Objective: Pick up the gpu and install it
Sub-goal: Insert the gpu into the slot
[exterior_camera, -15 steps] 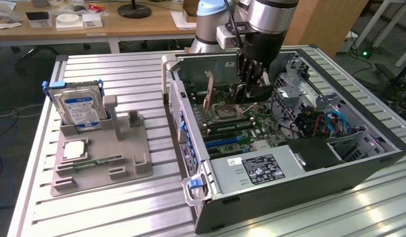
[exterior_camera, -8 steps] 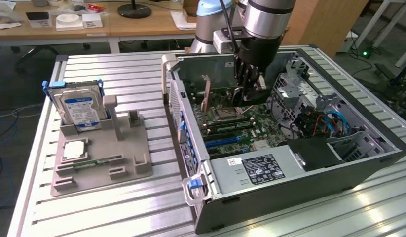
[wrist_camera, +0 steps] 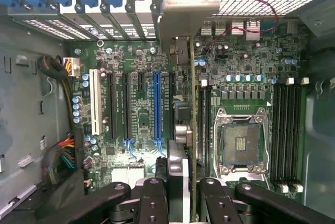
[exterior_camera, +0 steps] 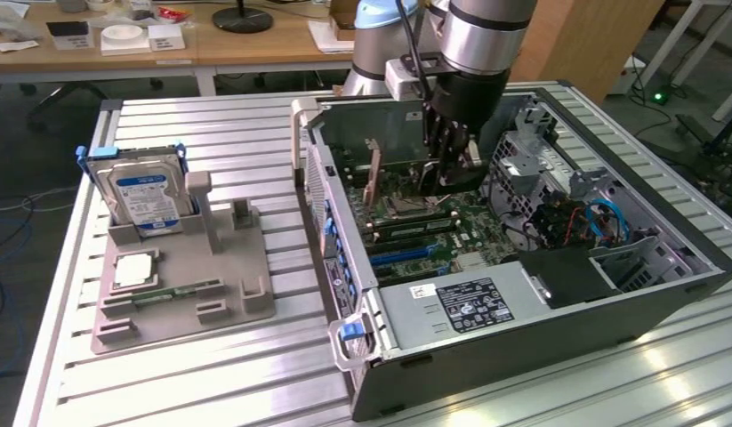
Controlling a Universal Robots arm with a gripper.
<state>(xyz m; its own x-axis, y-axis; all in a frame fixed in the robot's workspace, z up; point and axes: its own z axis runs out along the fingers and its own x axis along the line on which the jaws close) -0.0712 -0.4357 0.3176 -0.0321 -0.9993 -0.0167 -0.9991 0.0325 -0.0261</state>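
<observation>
over the motherboard (wrist_camera: 136, 119), gpu (wrist_camera: 193, 130) edge-on between the jaws

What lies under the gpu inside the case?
The gpu, gripped edge-on by the gripper, stands over the motherboard, between the blue slot and the empty CPU socket. What sits directly beneath its edge is hidden by the card itself.

The gpu (exterior_camera: 446, 178) is a thin flat card with a black face; it stands on edge inside the open computer case (exterior_camera: 520, 356), upper middle of the exterior view; seen edge-on from the wrist, its silver-grey bracket (wrist_camera: 183, 17) lies at one end; it is clamped in the gripper (wrist_camera: 183, 185) over the motherboard (wrist_camera: 136, 114).
</observation>
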